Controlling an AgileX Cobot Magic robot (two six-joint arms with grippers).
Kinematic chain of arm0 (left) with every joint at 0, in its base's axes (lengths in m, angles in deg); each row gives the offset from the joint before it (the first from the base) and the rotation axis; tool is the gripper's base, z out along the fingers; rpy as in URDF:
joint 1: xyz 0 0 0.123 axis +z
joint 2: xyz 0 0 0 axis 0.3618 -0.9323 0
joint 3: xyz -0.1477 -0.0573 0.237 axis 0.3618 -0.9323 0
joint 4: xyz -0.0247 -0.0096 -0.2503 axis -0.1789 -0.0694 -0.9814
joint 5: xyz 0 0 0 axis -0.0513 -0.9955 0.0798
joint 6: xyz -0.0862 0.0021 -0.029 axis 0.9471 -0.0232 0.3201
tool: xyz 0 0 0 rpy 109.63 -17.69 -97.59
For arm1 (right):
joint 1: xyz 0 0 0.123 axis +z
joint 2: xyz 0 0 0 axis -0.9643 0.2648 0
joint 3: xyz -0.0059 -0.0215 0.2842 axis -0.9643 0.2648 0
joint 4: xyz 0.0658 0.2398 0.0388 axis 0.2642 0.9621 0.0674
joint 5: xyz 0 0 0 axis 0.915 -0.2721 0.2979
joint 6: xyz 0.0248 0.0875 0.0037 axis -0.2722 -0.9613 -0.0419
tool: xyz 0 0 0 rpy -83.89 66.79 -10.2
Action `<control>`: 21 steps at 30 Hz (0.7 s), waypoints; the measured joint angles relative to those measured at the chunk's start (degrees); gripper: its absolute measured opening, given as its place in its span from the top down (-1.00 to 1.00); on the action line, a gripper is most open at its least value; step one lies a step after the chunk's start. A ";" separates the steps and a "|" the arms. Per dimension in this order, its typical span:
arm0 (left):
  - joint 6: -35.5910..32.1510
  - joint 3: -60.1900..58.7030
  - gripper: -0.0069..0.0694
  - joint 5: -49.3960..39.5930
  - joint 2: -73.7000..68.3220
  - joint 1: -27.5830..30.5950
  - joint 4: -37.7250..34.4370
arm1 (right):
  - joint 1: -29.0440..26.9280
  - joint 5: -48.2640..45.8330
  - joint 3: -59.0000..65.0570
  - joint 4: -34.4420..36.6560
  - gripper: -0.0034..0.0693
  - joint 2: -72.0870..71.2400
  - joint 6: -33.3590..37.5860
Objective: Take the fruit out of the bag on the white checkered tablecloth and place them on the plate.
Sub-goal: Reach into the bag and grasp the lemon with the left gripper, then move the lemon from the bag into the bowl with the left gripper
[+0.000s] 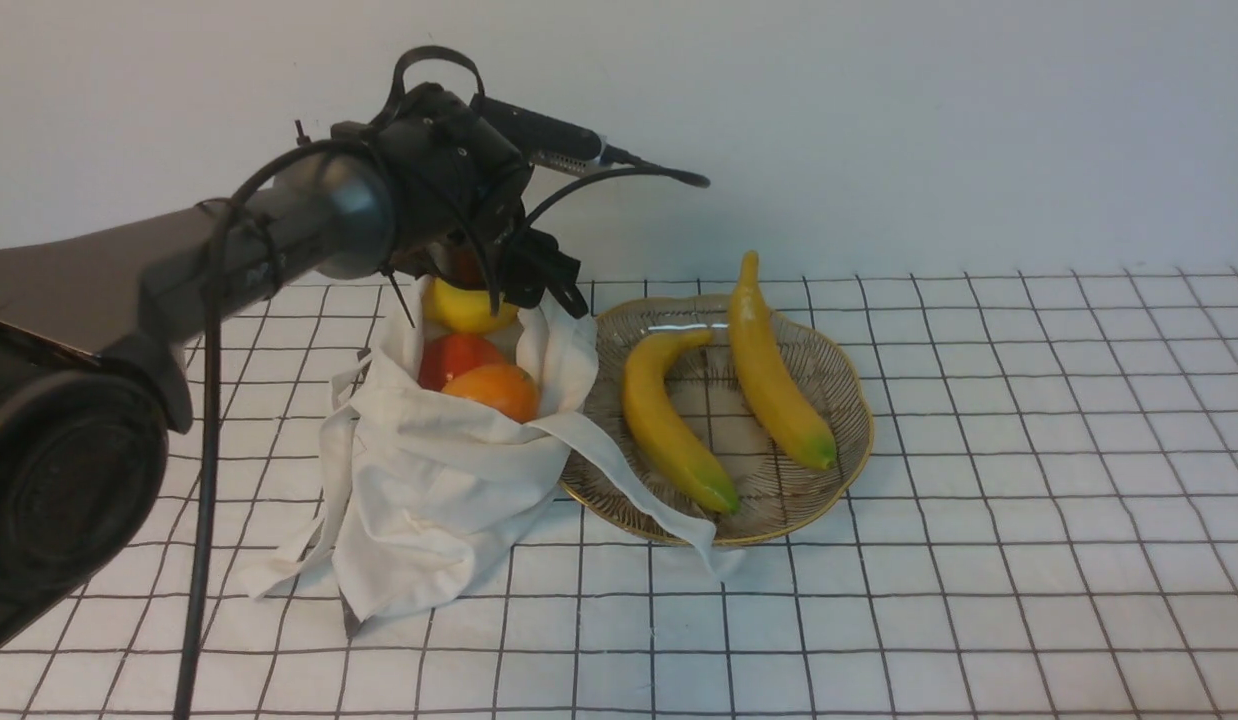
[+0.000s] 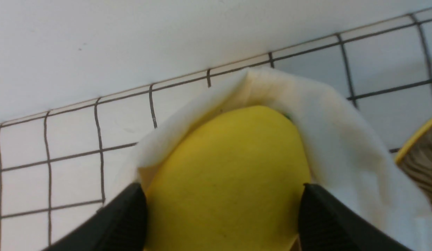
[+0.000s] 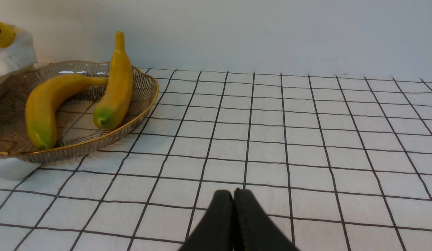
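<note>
left hand (image 2: 223,212): fingers set wide, one at each flank of the yellow lemon (image 2: 230,167), apparently gripping it round its girth; lemon at the mouth of the bag (image 1: 449,470); right hand (image 3: 237,195): tips together, nothing between them; red fruit (image 1: 459,360) and orange fruit (image 1: 497,390) in the bag, side by side.

handling, judged: lemon likely light, firm, smooth enough to slip if pinched near an end; keep hold at the widest part; red and orange rounder, may roll, best taken across the middle; bag soft, could snag and drag; strap (image 1: 629,480) lies over the plate (image 1: 847,480).
</note>
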 joint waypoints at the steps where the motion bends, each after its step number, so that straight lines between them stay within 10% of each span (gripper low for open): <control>1: -0.01 0.00 -0.49 -0.21 0.62 0.00 -0.41 | 0.00 0.00 0.00 0.00 0.94 0.00 0.00; 11: -7.64 -0.03 -0.48 -6.46 14.57 0.00 -14.04 | 0.00 0.00 0.00 0.00 0.94 0.00 0.00; 21: -36.34 0.02 -0.48 -20.41 14.19 -0.11 -54.61 | 0.00 0.00 0.00 0.00 0.94 0.00 0.00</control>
